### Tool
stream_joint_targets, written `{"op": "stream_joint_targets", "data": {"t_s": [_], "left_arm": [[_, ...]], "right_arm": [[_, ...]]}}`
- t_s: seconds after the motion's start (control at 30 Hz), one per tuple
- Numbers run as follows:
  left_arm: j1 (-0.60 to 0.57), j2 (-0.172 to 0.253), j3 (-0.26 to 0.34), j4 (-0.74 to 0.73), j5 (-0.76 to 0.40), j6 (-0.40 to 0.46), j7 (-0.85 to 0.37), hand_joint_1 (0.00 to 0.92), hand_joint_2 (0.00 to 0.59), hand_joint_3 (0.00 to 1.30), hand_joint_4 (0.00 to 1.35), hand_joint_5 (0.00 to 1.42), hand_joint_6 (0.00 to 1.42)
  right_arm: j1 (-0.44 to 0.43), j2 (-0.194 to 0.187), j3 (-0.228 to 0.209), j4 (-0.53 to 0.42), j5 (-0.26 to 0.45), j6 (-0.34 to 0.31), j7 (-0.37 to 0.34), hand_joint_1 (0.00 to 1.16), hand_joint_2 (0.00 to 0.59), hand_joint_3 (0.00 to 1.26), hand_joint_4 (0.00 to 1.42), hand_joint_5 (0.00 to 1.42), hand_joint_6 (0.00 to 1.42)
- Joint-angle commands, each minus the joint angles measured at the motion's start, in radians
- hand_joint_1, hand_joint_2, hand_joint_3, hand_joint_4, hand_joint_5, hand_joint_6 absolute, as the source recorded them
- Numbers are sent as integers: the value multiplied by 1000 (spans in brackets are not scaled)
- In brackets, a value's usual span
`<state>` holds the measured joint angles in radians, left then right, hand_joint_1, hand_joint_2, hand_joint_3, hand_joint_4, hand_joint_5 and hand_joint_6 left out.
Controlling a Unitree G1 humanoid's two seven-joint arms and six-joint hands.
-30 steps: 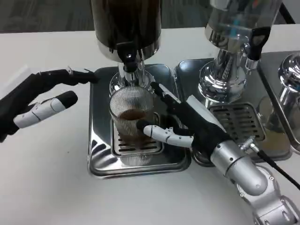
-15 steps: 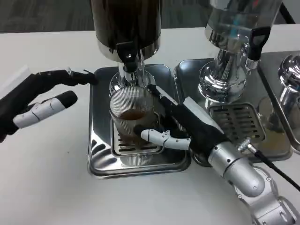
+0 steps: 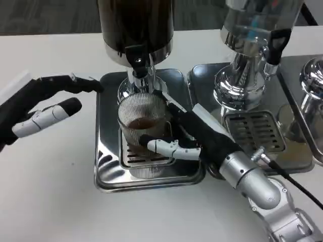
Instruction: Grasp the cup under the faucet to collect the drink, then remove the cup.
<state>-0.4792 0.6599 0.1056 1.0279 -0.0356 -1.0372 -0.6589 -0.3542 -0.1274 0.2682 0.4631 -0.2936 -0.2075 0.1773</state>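
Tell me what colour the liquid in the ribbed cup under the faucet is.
Brown, pooled low in the clear ribbed cup beside the open right hand; the head view shows it best.

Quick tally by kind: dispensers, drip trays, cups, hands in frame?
Dispensers: 3, a dark one, a clear one, and a chrome one cut off at the picture's right edge
Drip trays: 3
Cups: 1, ribbed glass cup
Hands: 2, left hand, right hand
Total: 9

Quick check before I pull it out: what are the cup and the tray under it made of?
The cup looks like clear ribbed glass or plastic: brown drink shows through its fluted wall. The drip tray looks like polished steel: mirror-like reflections, slotted grate. The right robot hand is open beside the cup.
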Motion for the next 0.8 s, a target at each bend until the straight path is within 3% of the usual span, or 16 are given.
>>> {"op": "stream_joint_targets", "data": {"t_s": [0.03, 0.43, 0.8], "left_arm": [[17, 18, -2, -6, 1, 7, 0, 0, 128, 428, 286, 280, 268], [25, 34, -7, -9, 4, 9, -9, 0, 139, 441, 303, 285, 270], [29, 48, -11, -14, 3, 13, -16, 0, 144, 441, 304, 285, 273]], "right_arm": [[-28, 6, -15, 38, 20, -40, -9, 550, 199, 0, 0, 0, 119], [-56, 32, -38, 121, 47, -111, -23, 570, 197, 0, 0, 20, 149], [-80, 45, -23, 168, 25, -126, -34, 574, 197, 0, 0, 27, 153]]}}
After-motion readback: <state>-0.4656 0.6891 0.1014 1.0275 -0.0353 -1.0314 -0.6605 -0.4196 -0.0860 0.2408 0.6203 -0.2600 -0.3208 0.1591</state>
